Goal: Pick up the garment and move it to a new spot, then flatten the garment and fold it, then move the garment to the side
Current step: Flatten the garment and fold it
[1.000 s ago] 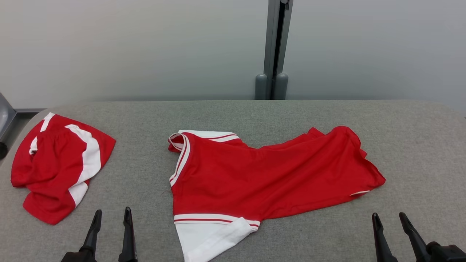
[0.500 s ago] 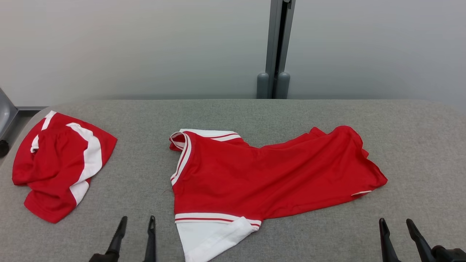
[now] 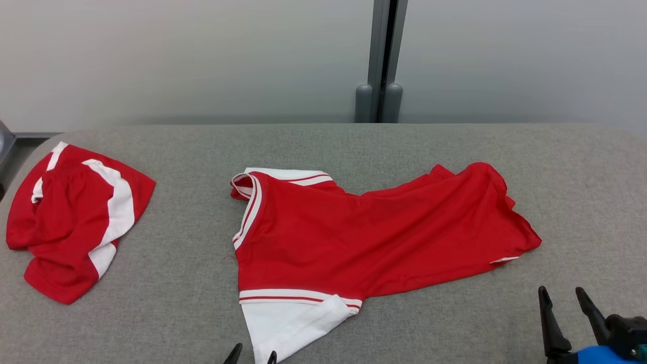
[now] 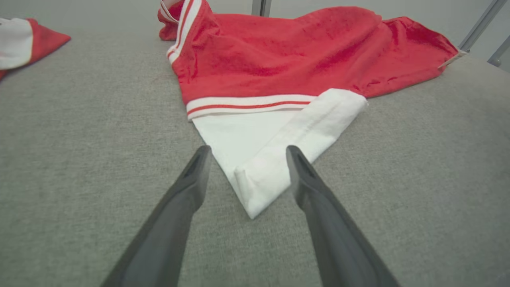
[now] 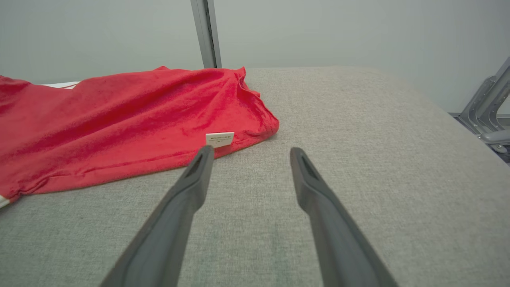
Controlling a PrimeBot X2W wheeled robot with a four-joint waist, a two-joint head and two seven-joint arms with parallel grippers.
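Garment (image 3: 369, 237): spread mid-worktop (image 3: 172, 253); soft, light, probably slippery.
Left hand (image 4: 248, 150): fingers apart, flanking your 6 o'clock white sleeve (image 4: 255, 131); pinch there.
Right hand (image 5: 249, 150): apart, near 4 o'clock hem (image 5: 261, 126).

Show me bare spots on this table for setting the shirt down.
Bare: the strip between shorts and shirt; the far edge of the table; the right end past the shirt. Crowded: the near middle, white sleeve by the left gripper.

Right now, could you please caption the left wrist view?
Open left end effector faces the white sleeve of the shirt.
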